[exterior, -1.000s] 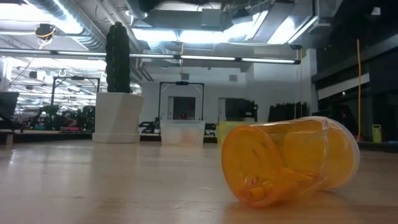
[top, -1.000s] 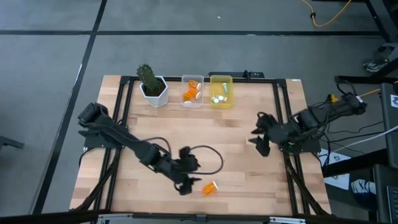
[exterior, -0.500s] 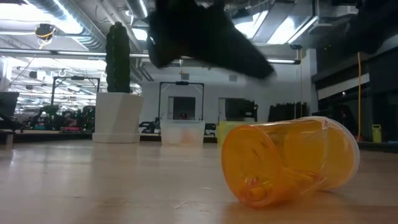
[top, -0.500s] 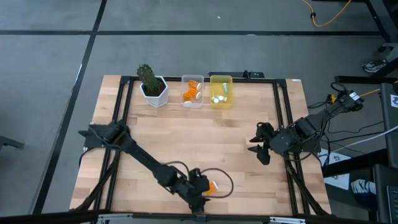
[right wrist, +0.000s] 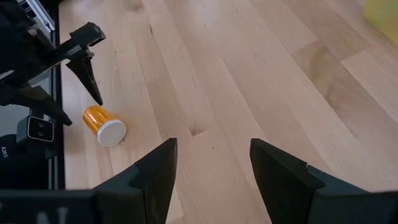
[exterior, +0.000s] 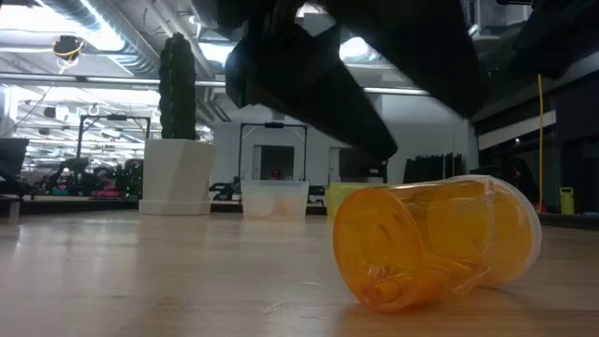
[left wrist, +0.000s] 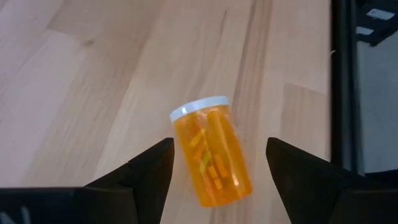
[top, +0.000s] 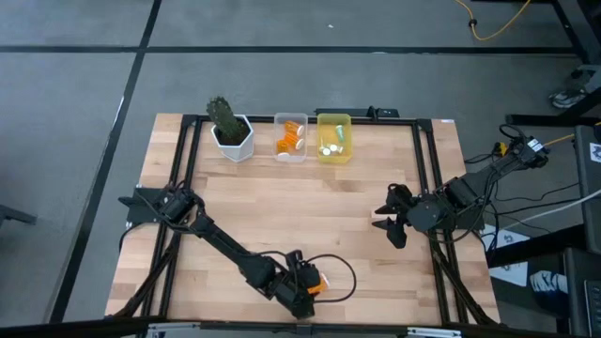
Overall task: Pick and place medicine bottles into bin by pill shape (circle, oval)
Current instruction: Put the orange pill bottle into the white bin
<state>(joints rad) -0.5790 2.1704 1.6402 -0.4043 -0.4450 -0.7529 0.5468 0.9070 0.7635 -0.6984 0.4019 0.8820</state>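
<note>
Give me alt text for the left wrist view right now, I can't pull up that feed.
An orange pill bottle with a white cap lies on its side on the wooden table, directly ahead of the open left gripper, whose two dark fingers sit either side of it without touching. Oblong pills show through its wall.

Left gripper (top: pixel 308 289) reaches low at the near edge, fingers spread; right gripper (top: pixel 388 218) apparently open
</note>
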